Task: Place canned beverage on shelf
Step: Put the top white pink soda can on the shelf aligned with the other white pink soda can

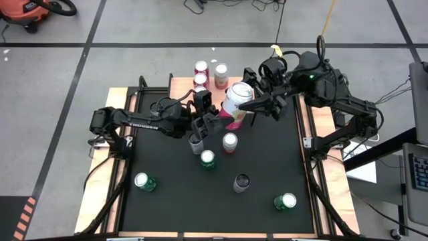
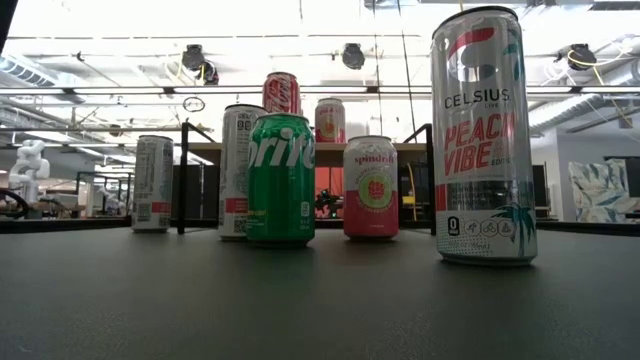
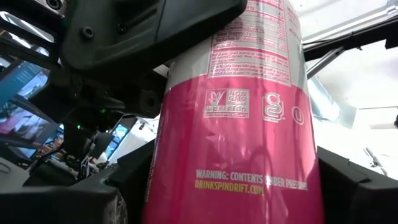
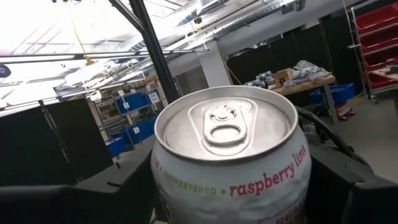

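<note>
Handover looks risky: the pink Spindrift can (image 1: pixel 235 102) hangs tilted above the mat beside the shelf (image 1: pixel 184 86), clamped by your left gripper (image 1: pixel 212 120) while the right gripper (image 1: pixel 255 105) closes around its top. Releasing early could drop it onto 2 cans below.

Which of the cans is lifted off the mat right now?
The pink-and-white Spindrift can, tilted between the left tool and right tool; every other can stands upright on the mat or shelf.

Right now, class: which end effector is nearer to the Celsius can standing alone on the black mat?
Left. The left end effector is at the pink Spindrift can, closer to the Celsius can; the right end effector is farther back, toward the shelf.
</note>
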Action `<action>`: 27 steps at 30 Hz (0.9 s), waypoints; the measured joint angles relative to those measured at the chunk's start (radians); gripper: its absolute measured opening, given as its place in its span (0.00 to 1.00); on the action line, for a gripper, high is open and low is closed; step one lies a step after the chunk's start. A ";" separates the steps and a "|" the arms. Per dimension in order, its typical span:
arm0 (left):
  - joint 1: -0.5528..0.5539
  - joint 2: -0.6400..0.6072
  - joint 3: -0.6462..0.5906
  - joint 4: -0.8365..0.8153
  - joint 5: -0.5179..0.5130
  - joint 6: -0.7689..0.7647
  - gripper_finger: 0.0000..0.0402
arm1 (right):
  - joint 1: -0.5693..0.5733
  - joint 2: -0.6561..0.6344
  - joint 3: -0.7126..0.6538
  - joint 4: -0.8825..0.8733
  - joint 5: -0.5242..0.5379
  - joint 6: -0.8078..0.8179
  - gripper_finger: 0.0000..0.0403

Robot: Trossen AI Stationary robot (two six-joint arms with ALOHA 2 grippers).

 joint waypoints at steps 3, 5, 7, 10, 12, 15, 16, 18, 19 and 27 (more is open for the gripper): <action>-0.001 -0.002 0.002 -0.020 -0.020 -0.028 0.79 | 0.000 -0.005 0.000 -0.004 -0.001 0.002 0.70; -0.001 -0.003 0.003 -0.028 -0.034 -0.065 0.83 | -0.006 -0.013 0.000 -0.008 0.002 -0.001 0.70; 0.000 -0.003 0.003 -0.043 -0.044 -0.078 0.86 | -0.012 -0.019 0.000 -0.013 0.001 -0.008 0.70; 0.000 -0.003 0.003 -0.057 -0.059 -0.079 0.89 | -0.024 -0.033 0.000 -0.027 0.001 -0.012 0.70; 0.000 -0.003 0.002 -0.057 -0.075 -0.078 0.90 | -0.033 -0.043 0.000 -0.037 -0.001 -0.011 0.70; 0.000 -0.002 0.001 -0.059 -0.099 -0.069 0.90 | -0.042 -0.060 0.000 -0.066 0.001 -0.012 0.70; 0.000 -0.002 0.001 -0.059 -0.107 -0.064 0.90 | -0.043 -0.066 0.000 -0.073 0.003 -0.013 0.70; 0.000 -0.002 0.001 -0.061 -0.127 -0.036 0.90 | -0.047 -0.074 0.000 -0.080 0.005 -0.013 0.70; 0.000 -0.002 0.001 -0.061 -0.136 -0.023 0.91 | -0.047 -0.079 0.000 -0.084 0.007 -0.014 0.70; 0.000 -0.027 0.000 -0.153 -0.227 0.067 0.90 | -0.048 -0.122 0.000 -0.179 0.060 -0.041 0.70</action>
